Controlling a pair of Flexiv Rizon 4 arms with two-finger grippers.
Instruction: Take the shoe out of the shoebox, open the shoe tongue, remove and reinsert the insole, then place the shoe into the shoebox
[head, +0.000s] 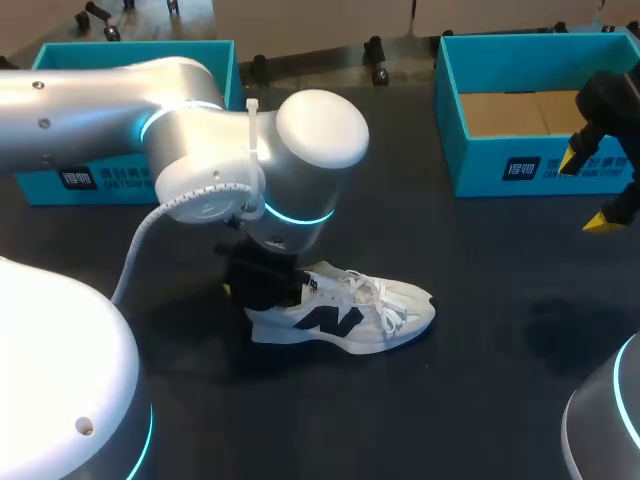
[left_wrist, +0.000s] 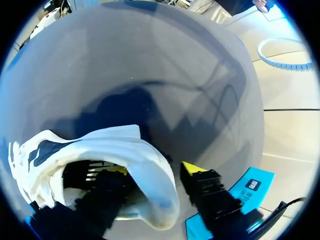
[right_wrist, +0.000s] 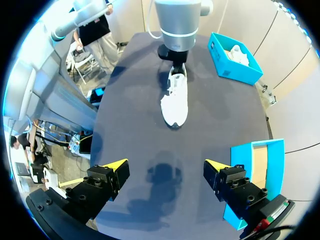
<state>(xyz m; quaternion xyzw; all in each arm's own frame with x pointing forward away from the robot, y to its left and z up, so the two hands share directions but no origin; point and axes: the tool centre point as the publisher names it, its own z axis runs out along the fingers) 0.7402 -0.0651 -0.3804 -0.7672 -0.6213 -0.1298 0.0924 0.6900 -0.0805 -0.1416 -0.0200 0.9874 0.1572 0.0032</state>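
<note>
One white shoe with dark side marks (head: 345, 315) is seen on the dark table (head: 480, 300). It is stood flat on its sole, outside both boxes and well in from the table's edges.

Two open blue-green boxes are counted. The box with the brown floor (head: 530, 165) is set past the shoe's toe end and further back, well apart from the shoe. The second box (head: 35, 188) is set past the shoe's heel end and is partly hidden by the big silver left arm (head: 150, 110). In the right wrist view, something white (right_wrist: 235, 52) is seen lying inside the second box (right_wrist: 227, 67).

Two grippers are counted, one on each arm.

A wide stretch of dark table is seen between the shoe's toe and the right gripper (head: 590, 192). More dark table is seen on the near side of the shoe.

The left gripper (left_wrist: 152, 170) is set down at the shoe's heel. One finger is put inside the shoe and the other is kept outside, so the back wall of the heel sits loosely between the two yellow tips.

The right gripper (right_wrist: 165, 167) is held above the table, well apart from the shoe's toe and near the box with the brown floor. Its fingers are spread wide, and nothing is held or touched by them.
</note>
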